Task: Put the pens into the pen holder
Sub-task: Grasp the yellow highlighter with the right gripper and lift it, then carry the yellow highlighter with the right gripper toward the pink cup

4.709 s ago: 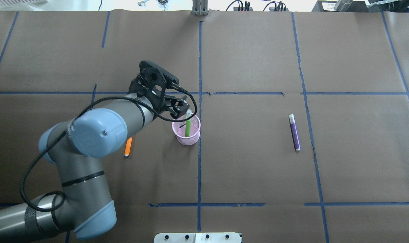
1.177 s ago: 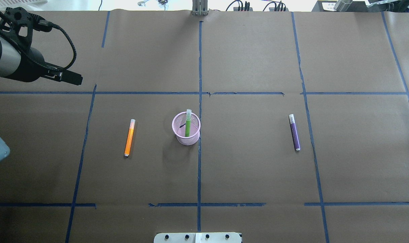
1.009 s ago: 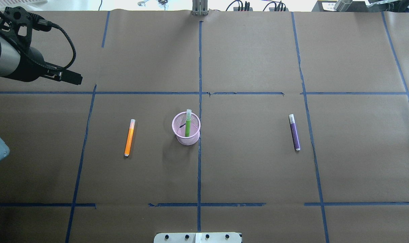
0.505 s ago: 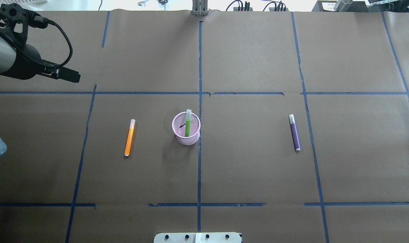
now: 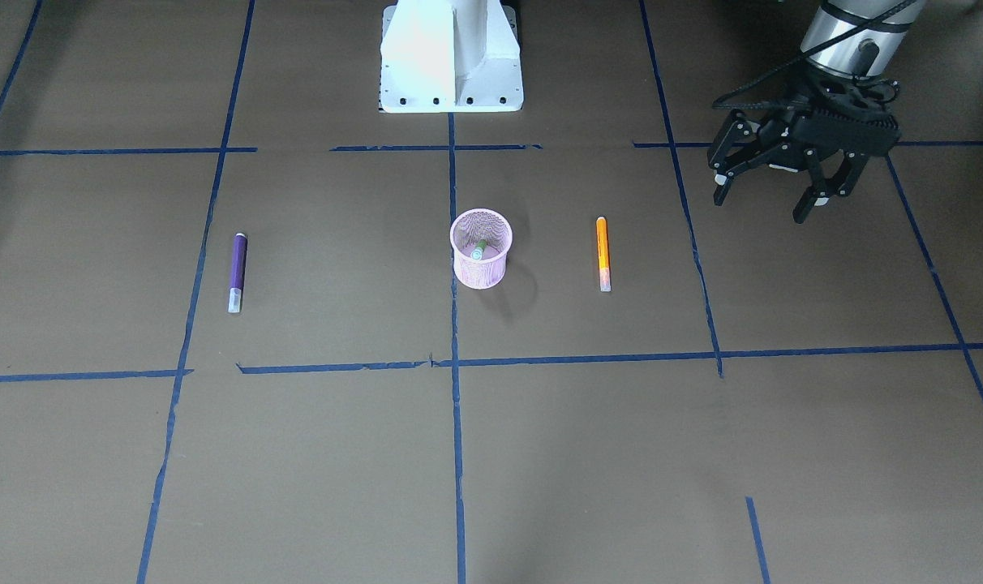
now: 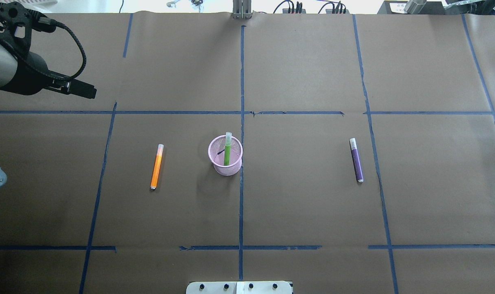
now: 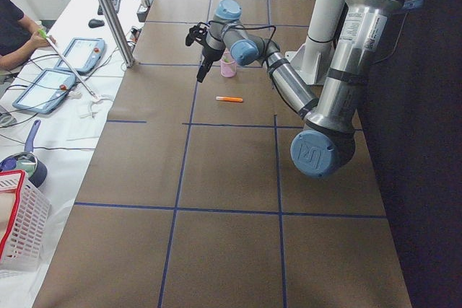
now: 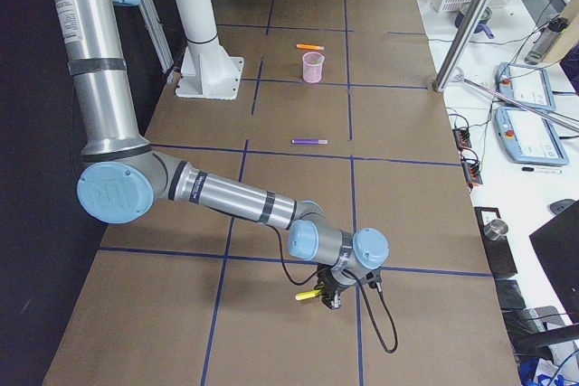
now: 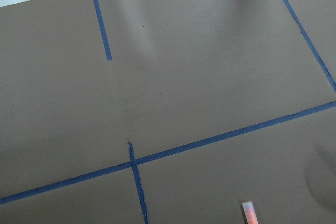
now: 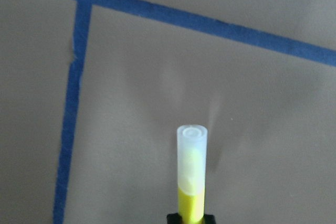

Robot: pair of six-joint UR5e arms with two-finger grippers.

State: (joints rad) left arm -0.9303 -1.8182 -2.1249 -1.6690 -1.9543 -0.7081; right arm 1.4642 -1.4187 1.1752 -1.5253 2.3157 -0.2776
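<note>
The pink mesh pen holder stands at the table's middle with a green pen upright in it. An orange pen lies on my left of the cup, and its pale end shows in the left wrist view. A purple pen lies on my right of the cup. My left gripper is open and empty, hanging above the table beyond the orange pen. My right gripper holds a yellow pen far out on the right end of the table.
The white robot base stands behind the cup. Blue tape lines divide the brown paper cover. A metal post and operators' tablets stand along the far side of the table.
The green pen was let go into the cup and my left arm drew away to the far left. Over the last second it drifted slightly further back.
</note>
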